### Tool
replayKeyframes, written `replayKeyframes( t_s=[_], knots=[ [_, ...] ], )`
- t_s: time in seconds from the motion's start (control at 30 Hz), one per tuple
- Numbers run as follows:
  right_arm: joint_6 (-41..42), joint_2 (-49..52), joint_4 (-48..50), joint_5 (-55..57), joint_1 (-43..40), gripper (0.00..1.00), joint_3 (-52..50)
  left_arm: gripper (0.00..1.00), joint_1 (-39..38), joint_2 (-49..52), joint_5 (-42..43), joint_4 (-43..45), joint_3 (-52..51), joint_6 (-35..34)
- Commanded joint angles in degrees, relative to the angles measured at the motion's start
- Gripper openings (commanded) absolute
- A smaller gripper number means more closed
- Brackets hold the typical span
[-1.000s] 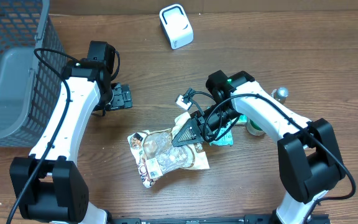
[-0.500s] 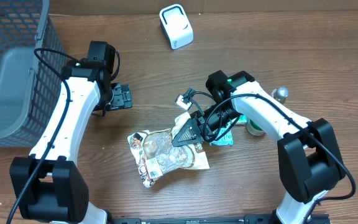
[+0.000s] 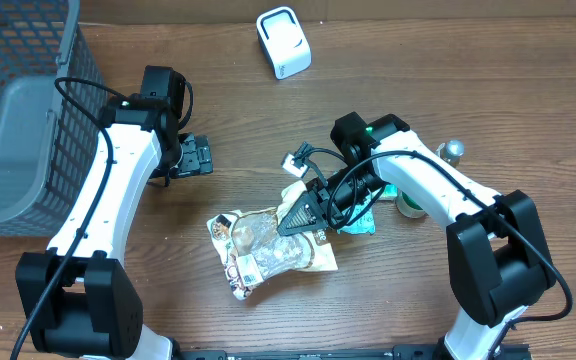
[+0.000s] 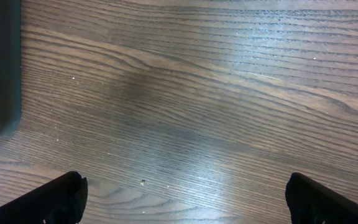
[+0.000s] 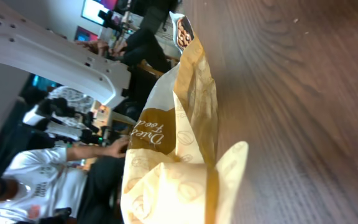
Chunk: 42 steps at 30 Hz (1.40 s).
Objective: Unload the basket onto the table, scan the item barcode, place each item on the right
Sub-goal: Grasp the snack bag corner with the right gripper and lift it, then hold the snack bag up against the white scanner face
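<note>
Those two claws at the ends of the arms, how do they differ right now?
The left gripper is wide open; the right gripper is shut. The left gripper holds nothing, over bare table; the right gripper pinches the edge of the pouch. The left gripper sits near the basket, the right gripper mid-table. Both are black, on white arms.

A crumpled yellow and white bag point(image 5: 173, 124) filled the middle of the frame, running from 12 o'clock down to 6 o'clock, with white lettering on its brown part and a folded flap sticking out towards 4 o'clock. The brown wooden table point(image 5: 303, 93) took up the whole 3 o'clock side, just behind the bag. A white robot arm point(image 5: 55, 59) crossed the 10 o'clock corner, and a person point(image 5: 23, 180) in a white T-shirt showed at 8 o'clock, blurred.
</note>
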Motion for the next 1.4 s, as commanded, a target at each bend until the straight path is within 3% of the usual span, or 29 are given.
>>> replayKeyframes(
  t_s=[0.0, 0.13, 0.27, 0.5, 0.67, 0.83, 1.1, 1.37],
  knots=[
    [1.9, -1.1, 3.0, 2.1, -0.5, 0.04, 0.0, 1.00, 0.0, 0.1, -0.7, 0.2, 0.0, -0.8],
    [16.2, -1.1, 11.7, 13.2, -0.5, 0.04, 0.0, 1.00, 0.0, 0.1, -0.7, 0.2, 0.0, -0.8],
    [33.3, -1.1, 21.0, 33.0, -0.5, 0.04, 0.0, 1.00, 0.0, 0.1, -0.7, 0.2, 0.0, -0.8],
    [39.0, -1.1, 23.3, 48.5, -0.5, 0.04, 7.2, 1.00, 0.0, 0.1, -0.7, 0.2, 0.0, -0.8],
    [38.5, -1.1, 21.1, 59.5, -0.5, 0.04, 17.2, 1.00, 0.0, 0.1, -0.7, 0.2, 0.0, -0.8],
    [30.8, -1.1, 23.4, 68.3, -0.5, 0.04, 23.3, 1.00, 0.0, 0.1, -0.7, 0.2, 0.0, -0.8],
    [13.6, -0.1, 39.6, 77.2, -0.2, 0.04, 23.7, 1.00, 0.0, 0.1, -0.7, 0.2, 0.0, -0.8],
    [4.7, 4.1, 57.2, 81.8, 0.6, 0.04, 23.7, 1.00, 0.0, 0.1, -0.7, 0.2, 0.0, -0.8]
  ],
)
